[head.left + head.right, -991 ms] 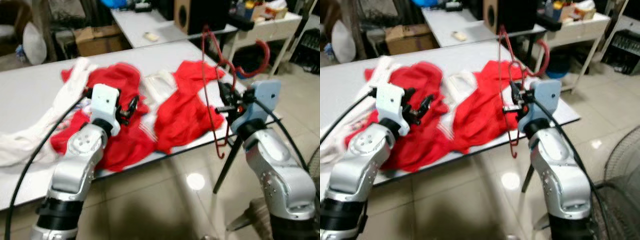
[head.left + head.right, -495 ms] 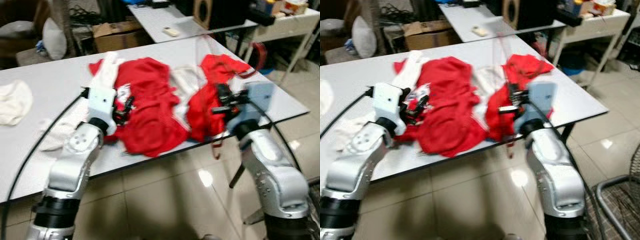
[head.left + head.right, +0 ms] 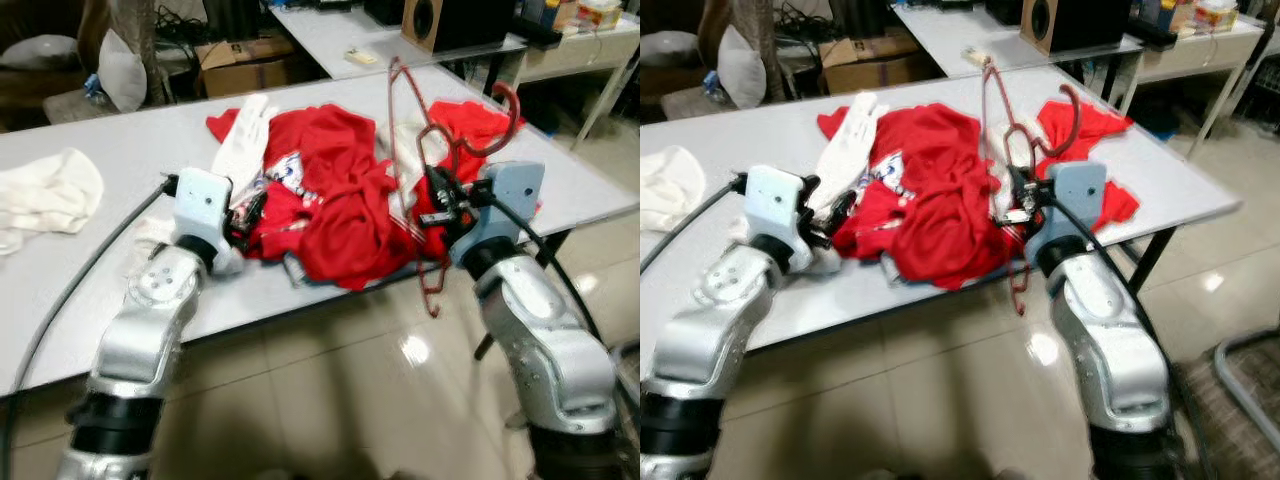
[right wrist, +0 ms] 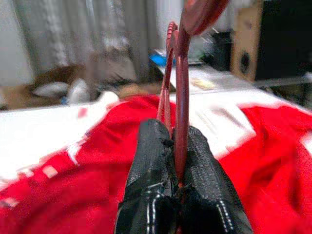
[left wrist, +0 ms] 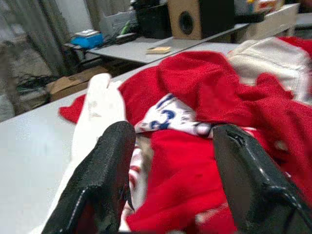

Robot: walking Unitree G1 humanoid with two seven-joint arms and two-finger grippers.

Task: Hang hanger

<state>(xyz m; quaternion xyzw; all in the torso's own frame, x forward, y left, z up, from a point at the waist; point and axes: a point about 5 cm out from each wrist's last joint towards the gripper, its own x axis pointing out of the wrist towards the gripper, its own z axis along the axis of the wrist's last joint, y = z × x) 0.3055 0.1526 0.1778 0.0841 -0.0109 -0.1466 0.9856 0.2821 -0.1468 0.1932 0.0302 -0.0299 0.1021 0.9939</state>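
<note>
- The right pincer (image 3: pixel 1017 205) is clamped on the red hanger (image 3: pixel 1002 130); in the right wrist view both black fingers (image 4: pixel 151 161) press together around the thin red wire (image 4: pixel 179 97), so the grip looks firm.
- The hanger stands nearly upright over the near edge of the counter (image 3: pixel 80 250). Its hook (image 3: pixel 500 120) points up and to the right, and its lowest part hangs below the counter edge, in front of the red clothes (image 3: pixel 340 200).
- The left pincer (image 3: pixel 250 212) has its fingers (image 5: pixel 105 170) apart. It rests just beside the red garment, near a white cloth (image 3: pixel 242 145), and it holds nothing.
- I see no rail or rod in these pictures, so I judge that the robot must first find where to hang the hanger.
- To do this step well, keep the hanger upright and the hook free, and lift it clear of the clothes so that the lower bar does not catch the fabric or the counter edge.
- The wire is thin and could turn inside the grip. Move slowly, and do not loosen the fingers until the hook sits on its support.
</note>
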